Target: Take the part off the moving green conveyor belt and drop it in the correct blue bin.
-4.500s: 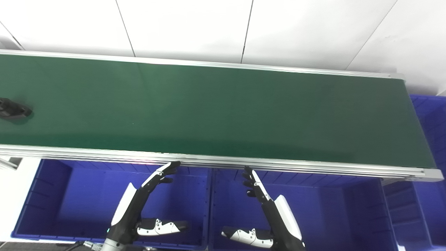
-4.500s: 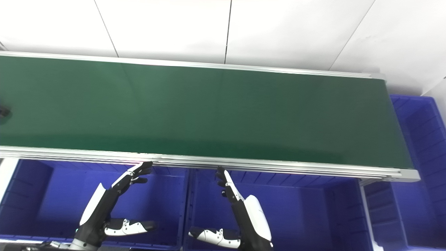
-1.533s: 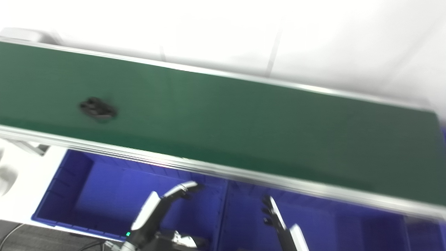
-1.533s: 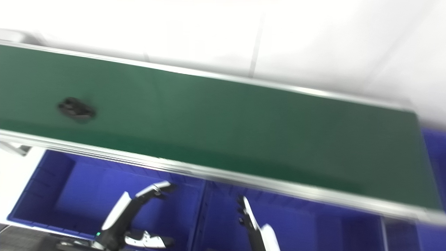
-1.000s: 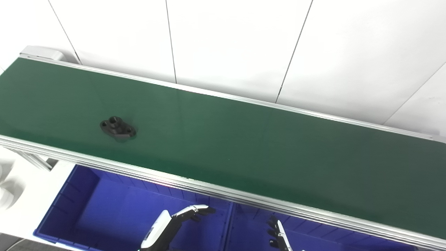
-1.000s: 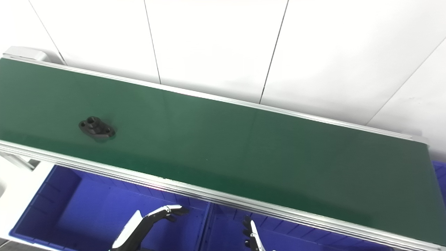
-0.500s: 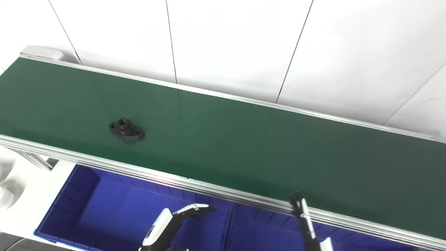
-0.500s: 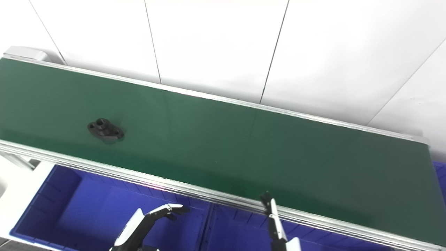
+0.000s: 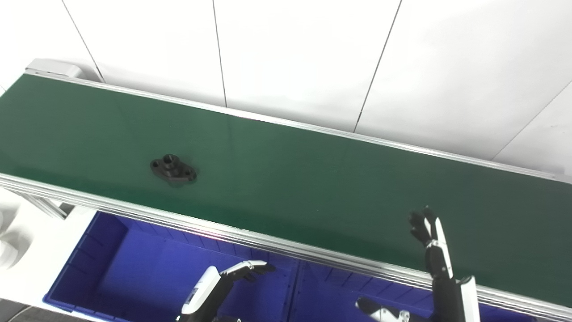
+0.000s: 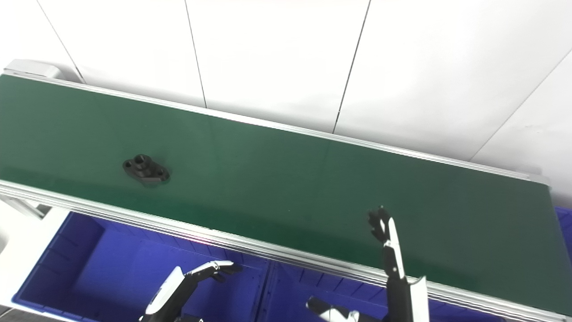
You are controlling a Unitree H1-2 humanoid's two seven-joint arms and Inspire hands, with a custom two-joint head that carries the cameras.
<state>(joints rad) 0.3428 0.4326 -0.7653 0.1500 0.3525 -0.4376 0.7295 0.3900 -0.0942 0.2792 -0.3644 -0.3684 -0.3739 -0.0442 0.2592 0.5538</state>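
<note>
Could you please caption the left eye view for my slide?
Black flanged part rides the green conveyor belt; open right hand raised over it, open left hand above a blue bin.

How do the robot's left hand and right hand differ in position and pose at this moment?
The left hand sits low over the left blue plastic bin, below the conveyor's aluminium rail; the right hand is raised, fingers reaching over the green conveyor belt. The left hand's fingers point sideways; the right hand's point upward. Both are open and empty, away from the black flanged part.
</note>
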